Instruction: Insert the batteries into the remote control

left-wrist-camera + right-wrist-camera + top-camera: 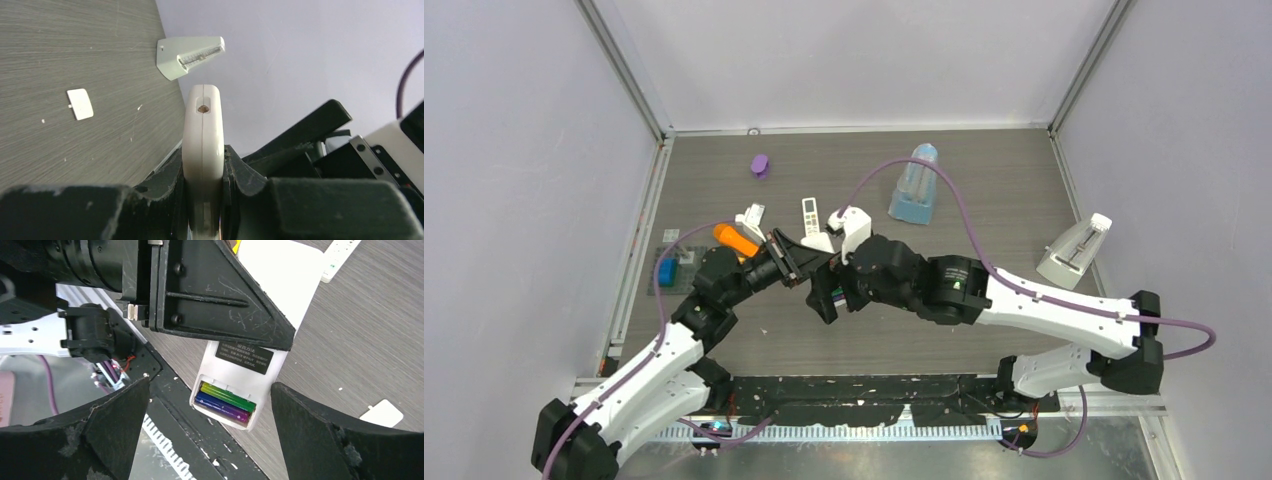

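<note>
Over the middle of the bench (984, 340), a little toward its left edge, the left gripper (202, 180) holds the white remote control (235, 377) off the surface, its jaws clamped on the broad faces of the body. The open battery bay at the remote's end faces the right wrist camera. Two batteries (225, 402) lie in it side by side, one green and one purple, and both look sunk level with the bay's rim. The right gripper (210, 386) hangs just in front of that bay with its jaws wide apart and nothing between them. The small white battery cover (381, 413) lies flat on the bench, apart from both arms. The loading itself looks nearly done. What seems left is to check that the cells are fully seated and then close the bay. To do that well, the left gripper should keep the remote steady with the bay turned upward, so neither cell slides out. The right gripper should press gently along each cell and avoid prying at their ends. If it then fetches the cover, the thin plate will call for a careful pinch at its edges.
</note>
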{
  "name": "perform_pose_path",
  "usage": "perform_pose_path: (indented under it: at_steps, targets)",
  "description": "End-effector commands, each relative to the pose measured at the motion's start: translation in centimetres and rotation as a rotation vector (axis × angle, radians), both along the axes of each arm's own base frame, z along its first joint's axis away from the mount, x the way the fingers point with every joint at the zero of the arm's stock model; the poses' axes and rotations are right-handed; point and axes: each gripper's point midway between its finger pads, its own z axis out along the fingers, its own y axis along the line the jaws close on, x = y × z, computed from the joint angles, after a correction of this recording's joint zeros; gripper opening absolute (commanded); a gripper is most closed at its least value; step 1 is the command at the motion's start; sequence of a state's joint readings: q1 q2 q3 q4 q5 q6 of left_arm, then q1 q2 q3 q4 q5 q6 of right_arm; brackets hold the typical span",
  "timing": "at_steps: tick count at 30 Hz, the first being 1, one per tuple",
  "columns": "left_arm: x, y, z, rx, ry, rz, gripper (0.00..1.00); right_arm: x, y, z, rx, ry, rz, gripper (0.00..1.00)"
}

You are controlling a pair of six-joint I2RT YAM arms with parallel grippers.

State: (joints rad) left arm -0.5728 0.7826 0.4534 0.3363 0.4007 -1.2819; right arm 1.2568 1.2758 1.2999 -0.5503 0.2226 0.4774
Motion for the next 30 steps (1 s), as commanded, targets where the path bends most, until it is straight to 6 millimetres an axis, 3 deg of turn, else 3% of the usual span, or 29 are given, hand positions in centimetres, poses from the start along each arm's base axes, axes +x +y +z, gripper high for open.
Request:
perform_pose_path:
  at_steps: [1,9,11,15,20,22,25,30]
  targets:
    - [0.3,0.6,2.7,-0.022,-0.013,0.041,0.0,0.5,0.0,0.9,-0.069,-0.079,-0.021,0.96]
    - [0.4,0.8,2.4,-0.002,0.048,0.057,0.07,1.8,-0.3,-1.7,-0.223,-0.111,-0.105,1.0]
    - [0.4,0.8,2.4,0.001,0.059,0.059,0.08,1.9,-0.1,-2.2,-0.241,-0.111,-0.109,0.93]
    - [0.4,0.8,2.2,0.008,0.066,0.058,0.13,2.1,0.0,-2.4,-0.248,-0.11,-0.122,0.72]
    - [0.5,1.6,1.0,0.023,0.074,0.09,0.36,2.0,0.0,-2.0,-0.221,-0.152,-0.082,0.44]
    - [0.4,1.9,0.9,0.017,0.068,0.091,0.46,1.7,0.0,-2.1,-0.214,-0.185,-0.027,0.39]
    - [0.3,2.3,0.8,0.006,0.043,0.077,0.53,0.9,-0.3,-2.1,-0.208,-0.239,0.081,0.35]
    - [-0.7,2.3,1.4,0.0,-0.024,-0.008,0.53,0.0,-0.2,-1.5,-0.194,-0.314,0.239,0.35]
